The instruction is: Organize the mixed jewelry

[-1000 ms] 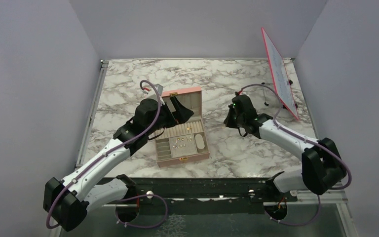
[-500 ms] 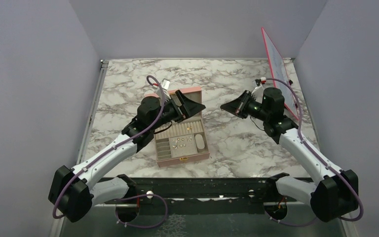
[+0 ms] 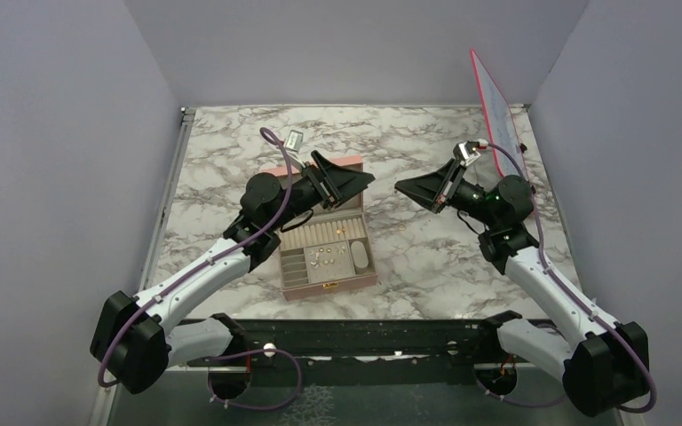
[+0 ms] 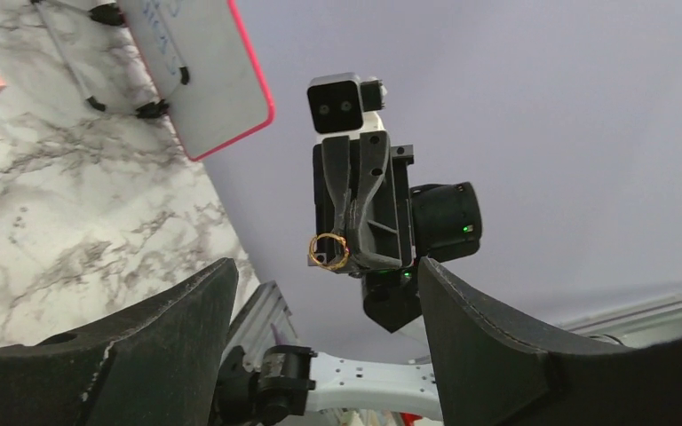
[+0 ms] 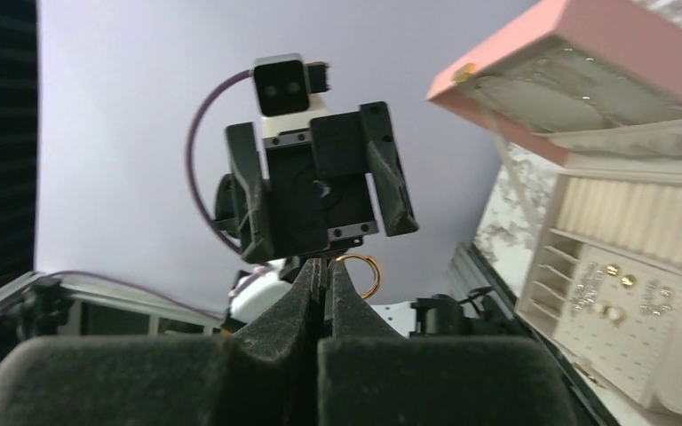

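Mid-air just right of the pink box (image 3: 330,287), the right gripper (image 3: 401,187) clamps a gold ring (image 4: 329,251) by its band while the left gripper (image 3: 361,191), jaws apart, faces it above the box's rear; ring prob. light, rigid, slick, so pinch across band w/ fingertips.

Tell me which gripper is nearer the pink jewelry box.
Left. The left gripper hovers open above the far end of the pink box. The right gripper is off to the box's right, over the table, shut on a gold ring.
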Controlling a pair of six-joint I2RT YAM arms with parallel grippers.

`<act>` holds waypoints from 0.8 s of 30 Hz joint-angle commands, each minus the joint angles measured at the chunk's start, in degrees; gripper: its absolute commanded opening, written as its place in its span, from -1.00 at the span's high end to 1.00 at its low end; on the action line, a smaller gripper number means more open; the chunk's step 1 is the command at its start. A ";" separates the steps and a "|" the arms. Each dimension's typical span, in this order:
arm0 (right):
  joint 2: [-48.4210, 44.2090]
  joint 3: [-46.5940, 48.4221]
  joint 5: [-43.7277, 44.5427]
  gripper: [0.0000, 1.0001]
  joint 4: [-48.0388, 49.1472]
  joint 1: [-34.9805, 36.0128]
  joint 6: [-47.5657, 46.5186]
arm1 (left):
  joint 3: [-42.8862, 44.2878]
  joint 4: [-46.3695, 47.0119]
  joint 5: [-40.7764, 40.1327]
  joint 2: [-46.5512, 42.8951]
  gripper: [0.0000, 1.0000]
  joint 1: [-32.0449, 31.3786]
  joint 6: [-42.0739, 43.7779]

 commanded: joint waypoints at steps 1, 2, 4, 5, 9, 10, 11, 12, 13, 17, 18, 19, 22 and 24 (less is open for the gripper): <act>-2.19 -1.20 -2.44 0.99 12.47 -0.25 10.20 | 0.46 9.25 2.15 0.46 -0.49 -0.84 -4.39; -2.17 -1.29 -2.43 0.99 13.88 -0.25 11.17 | 0.55 10.21 2.43 0.91 -0.48 -1.02 -4.80; -2.03 -1.48 -2.43 0.99 17.17 -0.25 13.06 | 0.93 12.53 3.19 2.02 -0.48 -1.91 -5.43; -1.83 -1.60 -2.43 0.98 18.90 -0.23 14.01 | 1.39 13.64 3.95 2.70 -0.48 -2.50 -5.25; -0.43 -1.42 -3.39 0.99 27.35 -0.23 17.40 | 2.97 15.96 4.68 4.69 -0.46 -5.69 -3.11; -0.23 -1.30 -3.62 0.99 28.46 -0.25 17.79 | 3.14 16.65 4.69 4.95 -0.44 -6.26 -2.70; -0.06 -1.16 -3.72 0.99 29.37 -0.25 18.11 | 3.30 17.97 4.79 5.26 -0.40 -6.81 -2.48; -0.07 -1.02 -3.75 0.98 30.18 -0.25 18.43 | 3.36 19.17 4.89 5.43 -0.36 -7.18 -2.41; -0.03 -0.97 -3.86 0.99 30.91 -0.25 18.81 | 3.43 20.25 4.97 5.44 -0.33 -7.43 -2.32; 0.27 -0.26 -4.89 0.99 32.33 -0.22 19.93 | 3.46 23.58 5.16 5.54 -0.20 -8.28 -2.10; 0.34 -0.15 -5.16 0.99 32.52 -0.23 20.21 | 3.32 24.33 5.31 5.59 -0.19 -8.48 -2.18; 0.44 -0.09 -5.38 0.99 32.70 -0.25 20.43 | 3.28 25.10 5.42 5.71 -0.19 -8.66 -2.33; 0.50 -0.30 -5.51 0.98 34.07 -0.16 21.34 | 3.55 26.99 5.15 6.59 -0.19 -8.90 -3.45; 0.56 -0.35 -5.51 0.98 34.60 -0.16 21.68 | 4.45 28.55 5.48 7.71 -0.19 -8.90 -4.40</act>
